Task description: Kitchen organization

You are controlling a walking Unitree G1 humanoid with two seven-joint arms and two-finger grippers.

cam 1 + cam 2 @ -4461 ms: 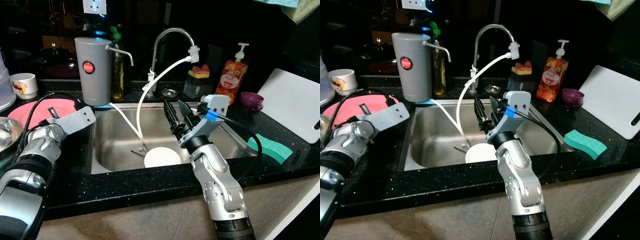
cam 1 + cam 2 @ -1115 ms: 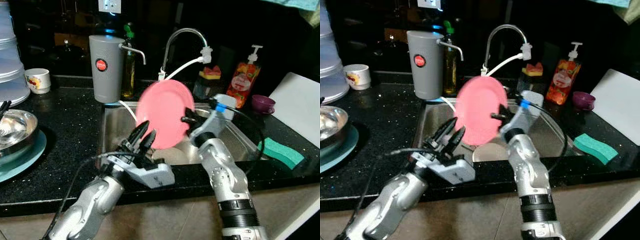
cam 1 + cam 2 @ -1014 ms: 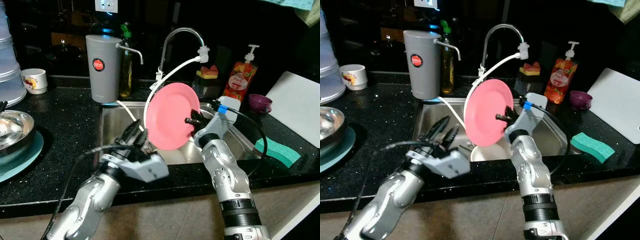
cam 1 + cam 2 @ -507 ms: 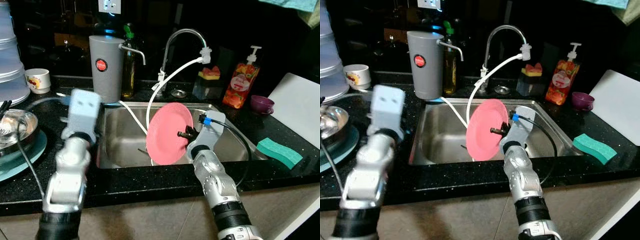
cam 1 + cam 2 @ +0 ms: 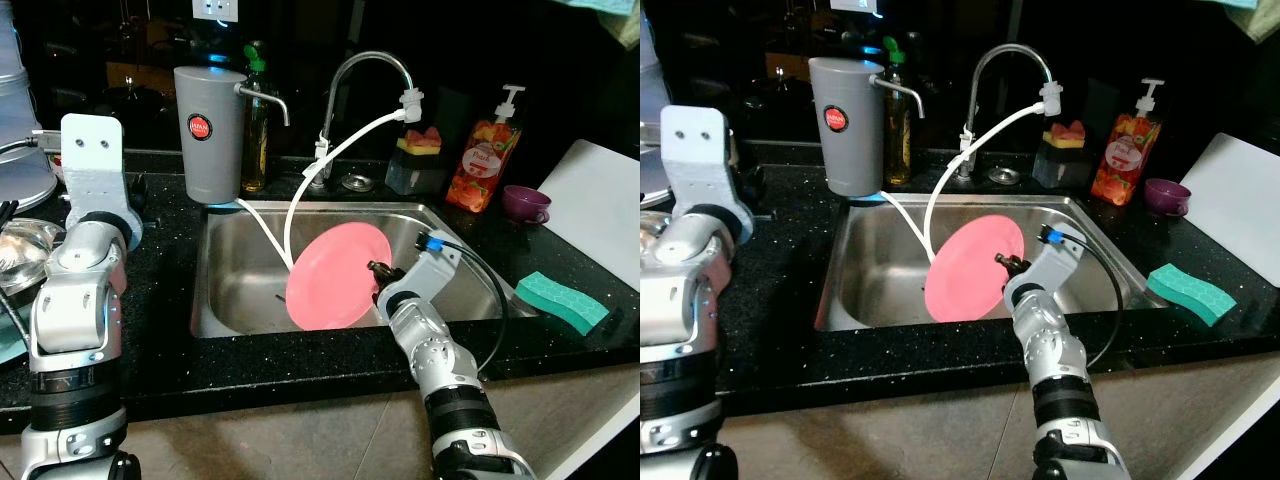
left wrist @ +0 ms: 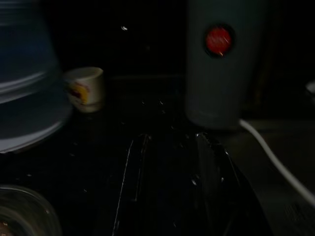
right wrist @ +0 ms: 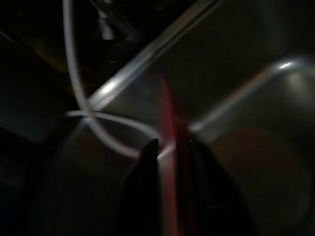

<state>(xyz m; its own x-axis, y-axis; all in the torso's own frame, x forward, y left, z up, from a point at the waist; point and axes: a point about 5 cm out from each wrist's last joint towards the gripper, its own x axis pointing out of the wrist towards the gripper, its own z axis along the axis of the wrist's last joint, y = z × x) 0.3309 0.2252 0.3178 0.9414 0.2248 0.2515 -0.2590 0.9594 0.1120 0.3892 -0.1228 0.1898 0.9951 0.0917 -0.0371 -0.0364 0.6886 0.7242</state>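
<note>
Pink plate (image 5: 335, 278) sits edge-clamped in right gripper (image 7: 170, 145) inside sink (image 5: 230, 290). Lower gently, avoiding white hose (image 5: 300, 195). Left gripper (image 6: 172, 142), fingers apart, hangs left of sink.

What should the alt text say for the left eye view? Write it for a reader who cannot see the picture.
The right gripper holds a pink plate on edge, tilted inside the steel sink. A curved tap with a white hose, a grey dispenser and an orange soap bottle stand behind the sink, a green sponge lies on the black counter to the right, and the left arm is raised at the left.
</note>
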